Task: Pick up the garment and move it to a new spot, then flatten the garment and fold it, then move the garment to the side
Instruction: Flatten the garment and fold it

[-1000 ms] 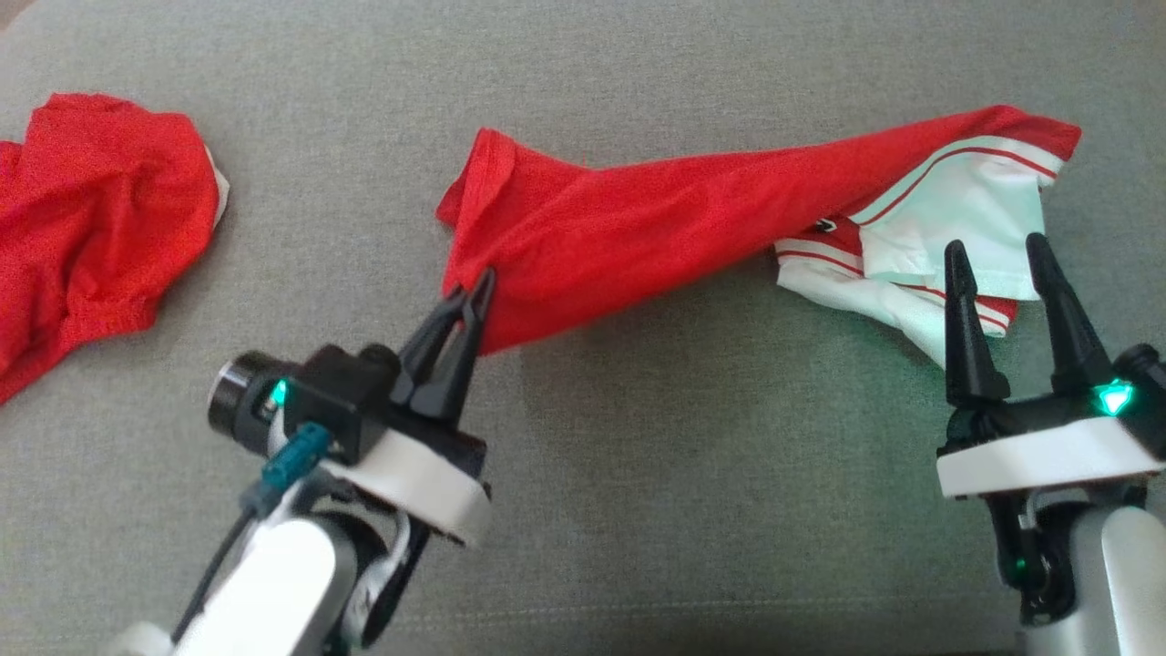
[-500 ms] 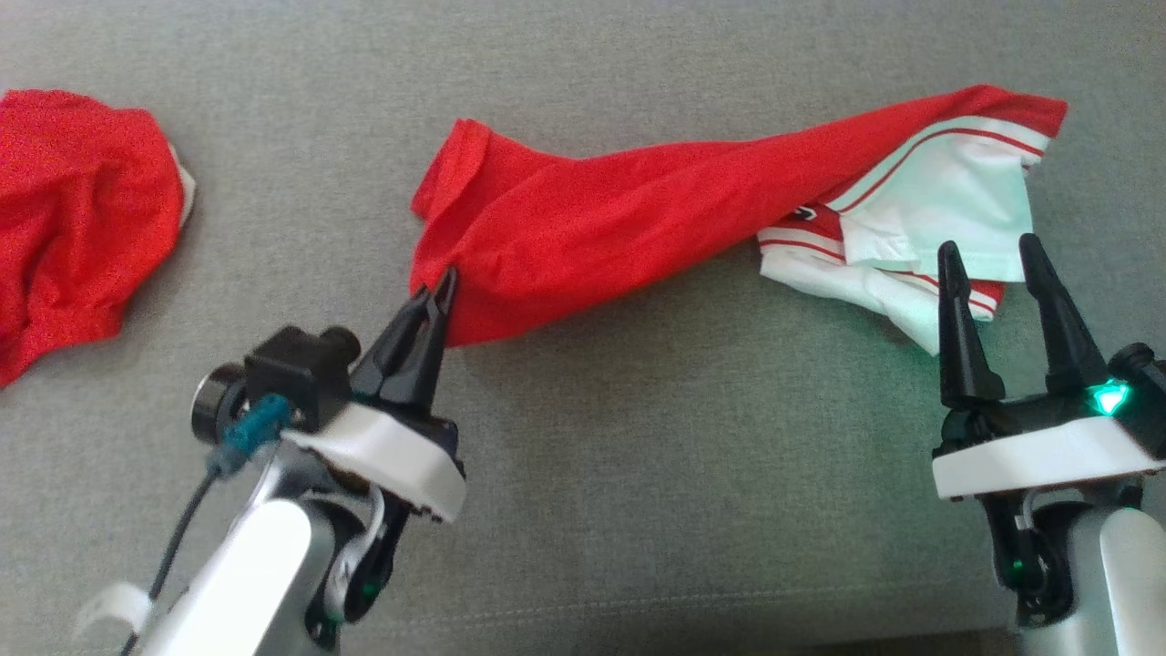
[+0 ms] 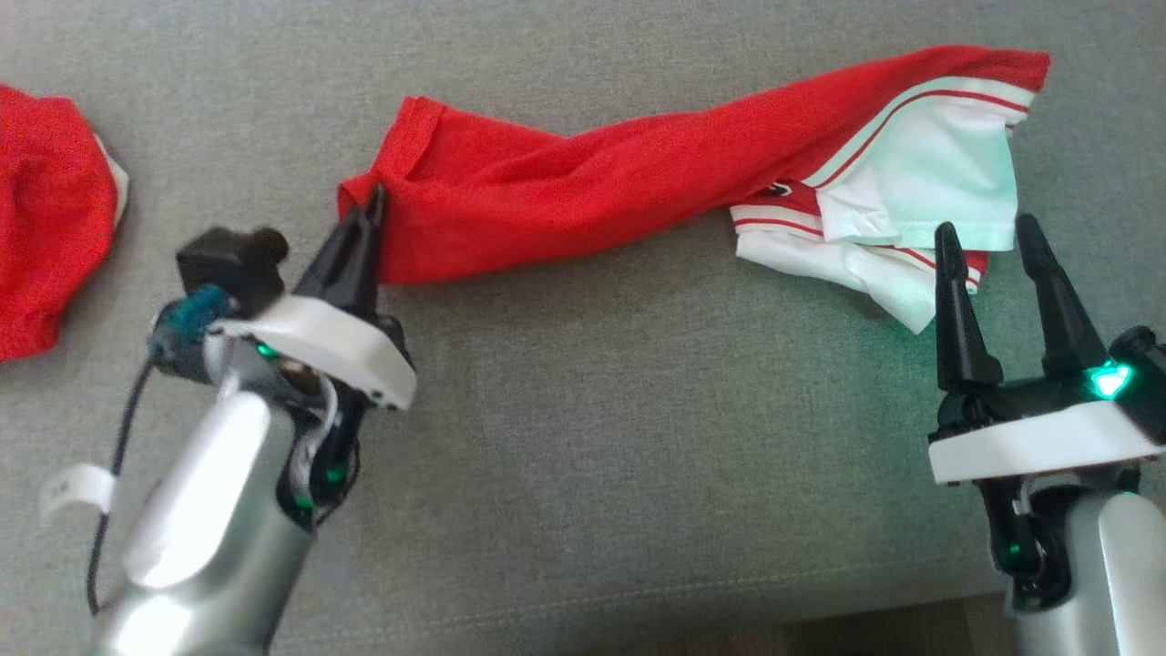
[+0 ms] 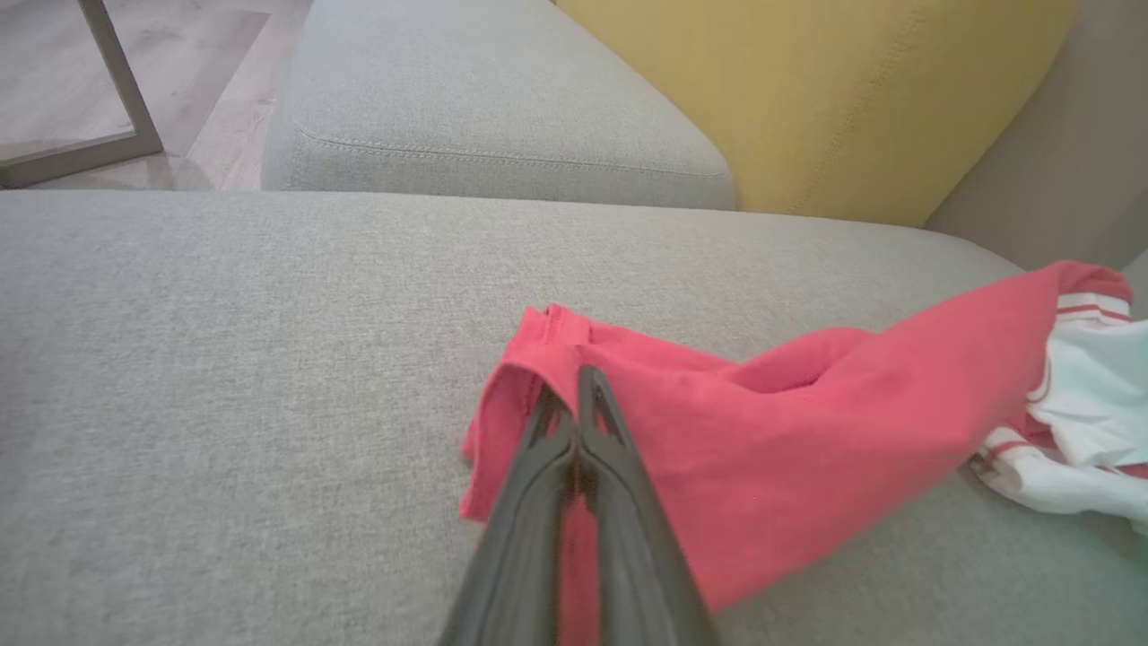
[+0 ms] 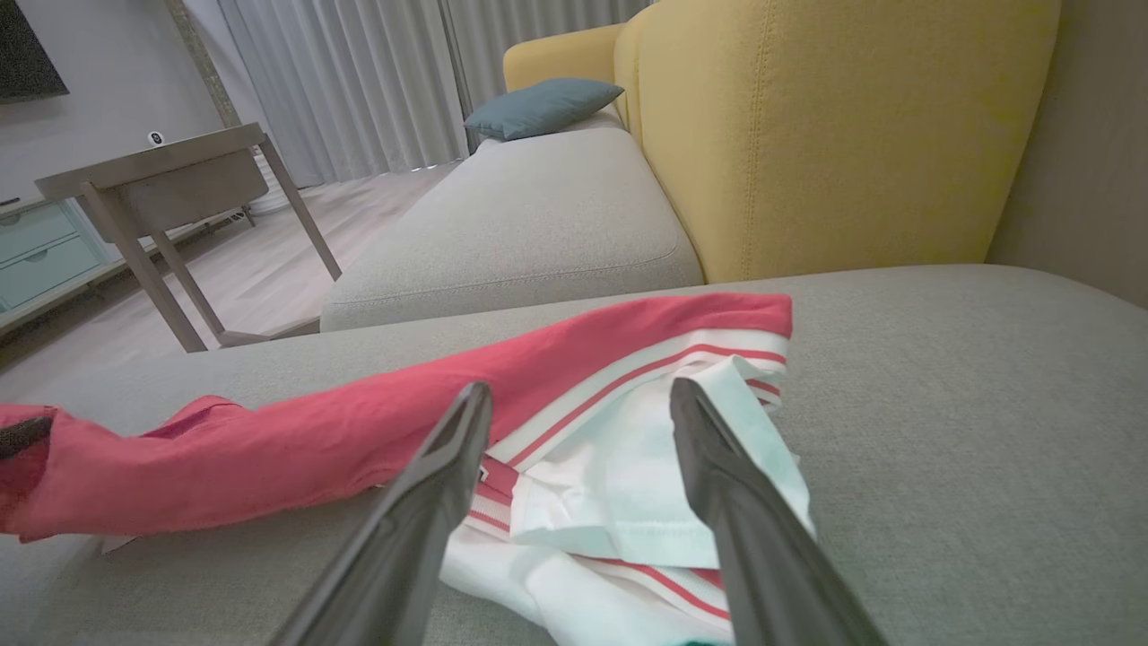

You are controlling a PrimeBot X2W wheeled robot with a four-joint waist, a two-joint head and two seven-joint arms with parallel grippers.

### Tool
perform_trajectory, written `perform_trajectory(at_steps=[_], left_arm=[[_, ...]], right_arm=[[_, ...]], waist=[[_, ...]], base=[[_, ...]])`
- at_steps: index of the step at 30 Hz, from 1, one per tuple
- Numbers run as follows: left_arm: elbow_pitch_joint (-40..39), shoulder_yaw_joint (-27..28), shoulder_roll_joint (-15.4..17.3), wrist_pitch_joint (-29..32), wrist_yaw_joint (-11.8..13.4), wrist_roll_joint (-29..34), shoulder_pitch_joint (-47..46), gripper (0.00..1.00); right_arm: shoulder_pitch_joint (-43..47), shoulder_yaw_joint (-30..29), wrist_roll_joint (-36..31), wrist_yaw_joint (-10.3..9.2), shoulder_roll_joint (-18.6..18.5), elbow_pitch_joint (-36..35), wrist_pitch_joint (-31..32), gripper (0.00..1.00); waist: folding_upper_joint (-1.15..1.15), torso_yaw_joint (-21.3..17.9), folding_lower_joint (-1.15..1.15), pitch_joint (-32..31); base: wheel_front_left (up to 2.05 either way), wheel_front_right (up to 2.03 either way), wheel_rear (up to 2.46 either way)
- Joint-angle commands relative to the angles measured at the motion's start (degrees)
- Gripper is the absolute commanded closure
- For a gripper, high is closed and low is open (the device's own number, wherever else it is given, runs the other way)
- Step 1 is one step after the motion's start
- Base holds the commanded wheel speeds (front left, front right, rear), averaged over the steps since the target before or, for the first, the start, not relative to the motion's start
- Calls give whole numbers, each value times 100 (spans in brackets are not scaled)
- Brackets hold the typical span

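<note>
The garment [image 3: 583, 173], red with a white, red-striped end, is being stretched in a long band across the grey sofa seat [image 3: 583, 456]. Its red hem corner is being pinched by the left claw [image 3: 372, 200], whose fingers are being pressed tight together on the cloth. The right claw [image 3: 986, 232] is being held wide apart and empty, poised just before the white striped end. The step in hand is judged to be the flattening: the cloth is being drawn out from one corner only, and a twist is being shown along its middle. For this to be done well, the white end should be taken by the open claw at a matching corner or hem, not at the bunched folds. The two ends should then be pulled apart evenly and low over the seat, so that the twist is worked out rather than tightened. A grip through several layers at once is to be guarded against. A second red cloth [image 3: 46, 228] is being seen well apart at the seat's left. The woven seat fabric is judged somewhat grippy, so the garment may be rucked by dragging. Beyond the seat, a yellow backrest [image 5: 834, 117], a blue cushion [image 5: 543, 103], a wooden side table [image 5: 152, 170], pale curtains [image 5: 341, 81] and a light wood floor [image 5: 296, 224] are being shown.
</note>
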Motion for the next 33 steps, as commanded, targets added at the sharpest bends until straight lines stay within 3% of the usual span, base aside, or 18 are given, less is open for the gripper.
perform_trajectory(at_steps=[1,15,16,17,18,22,25,30,33], left_arm=[[81,321,89,-115,-51,-89,-352,100],[1991,468,-25,-517,-485,-259,-1529,100],[2123,447,-33,-543,-520,-245,-1601,58],[2246,429,-45,-565,-546,-235,-1662,7],[2350,418,-60,-604,-565,-227,-1713,0],[2544,421,-84,-899,-485,-87,-1769,0],[2374,483,-58,-1044,-259,139,-1623,0],[1343,799,25,-1077,259,684,-1034,0],[675,951,32,-1079,445,936,-478,0]], right_arm=[[-124,133,56,43,-64,-207,-18,0],[-277,241,91,43,-58,-134,-76,0],[-290,251,90,43,-58,-127,-82,0],[-301,261,90,43,-57,-120,-88,0],[-310,269,86,43,-57,-114,-95,0],[-321,279,56,43,-56,-98,-147,0],[-306,260,12,43,-61,-100,-193,0],[-257,210,-108,43,-80,-148,-212,0],[-206,170,-152,43,-87,-158,-179,0]], waist=[[0,-47,0,59],[0,-185,0,291],[0,-192,0,301],[0,-197,0,307],[0,-200,0,311],[0,-186,0,264],[0,-150,0,174],[0,-62,0,-6],[0,-2,0,-136]], base=[[0,0,0],[0,0,0],[0,0,0],[0,0,0],[0,0,0],[0,0,0],[0,0,0],[0,0,0],[0,0,0]])
